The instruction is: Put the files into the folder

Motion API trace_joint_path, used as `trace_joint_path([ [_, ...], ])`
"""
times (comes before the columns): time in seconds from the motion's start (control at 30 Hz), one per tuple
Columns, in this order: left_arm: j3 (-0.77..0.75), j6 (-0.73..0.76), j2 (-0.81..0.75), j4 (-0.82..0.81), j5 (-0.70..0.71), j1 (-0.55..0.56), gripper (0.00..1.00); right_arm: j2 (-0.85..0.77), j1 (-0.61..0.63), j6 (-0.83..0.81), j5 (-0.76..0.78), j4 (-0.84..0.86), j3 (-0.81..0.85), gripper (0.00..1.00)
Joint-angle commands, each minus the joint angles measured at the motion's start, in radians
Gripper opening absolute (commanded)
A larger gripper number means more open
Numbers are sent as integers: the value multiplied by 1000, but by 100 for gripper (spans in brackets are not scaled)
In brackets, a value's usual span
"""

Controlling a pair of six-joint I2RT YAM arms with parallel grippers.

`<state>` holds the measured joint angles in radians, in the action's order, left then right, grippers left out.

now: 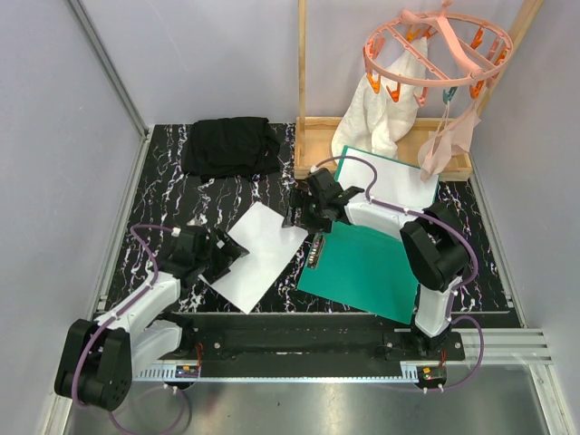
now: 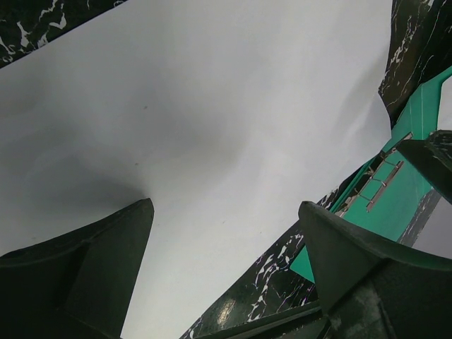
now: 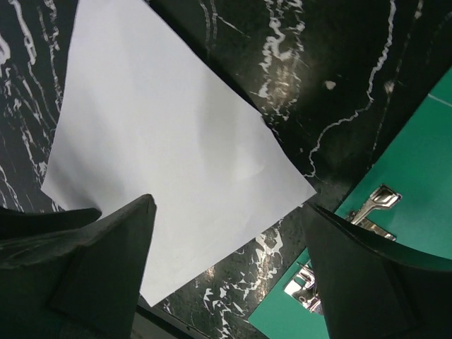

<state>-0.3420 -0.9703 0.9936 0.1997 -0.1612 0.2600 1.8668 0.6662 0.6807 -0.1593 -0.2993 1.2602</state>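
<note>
My left arm reaches low from its base across the counter (image 1: 163, 181), forearm nearly flat. The left pincer (image 1: 227, 256) is released, jaws spread wide at the near-left edge of the loose sheet (image 1: 263, 249). My right arm rises from its base, folds at the elbow and stretches back toward the middle. The right pincer (image 1: 304, 217) points down at that sheet's far-right corner, also released and grasping nothing.

The overhead view shows the folder (image 1: 362, 272) lying open to the right of the loose sheet. A second sheet (image 1: 399, 177) lies on its far flap, partly hidden by cable and hanging laundry. Only that view shows the black cloth (image 1: 231, 145), the wooden frame (image 1: 313, 145) and the peg hanger (image 1: 435, 50) at the back.

The left wrist view fills with the loose sheet (image 2: 212, 106) under the left pincer (image 2: 226, 208), with the folder (image 2: 402, 191) at the right edge. I cannot tell whether the fingertips touch the paper.

The right wrist view shows the right pincer (image 3: 229, 205) straddling the sheet's (image 3: 162, 155) corner. A strip of bare counter separates the sheet from the folder (image 3: 417, 176). The folder's metal clips (image 3: 371, 208) are clear here.
</note>
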Motion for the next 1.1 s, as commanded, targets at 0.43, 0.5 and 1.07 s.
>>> trace_joint_path([
  [0.43, 58, 16, -1, 56, -4, 1, 94, 127, 32, -1, 26, 54, 31, 99],
  [0.5, 58, 16, -10, 58, -4, 2, 94, 118, 32, 25, 23, 84, 13, 94],
  [1.07, 8, 87, -72, 92, 3, 2, 94, -9, 29, -38, 6, 137, 10, 42],
])
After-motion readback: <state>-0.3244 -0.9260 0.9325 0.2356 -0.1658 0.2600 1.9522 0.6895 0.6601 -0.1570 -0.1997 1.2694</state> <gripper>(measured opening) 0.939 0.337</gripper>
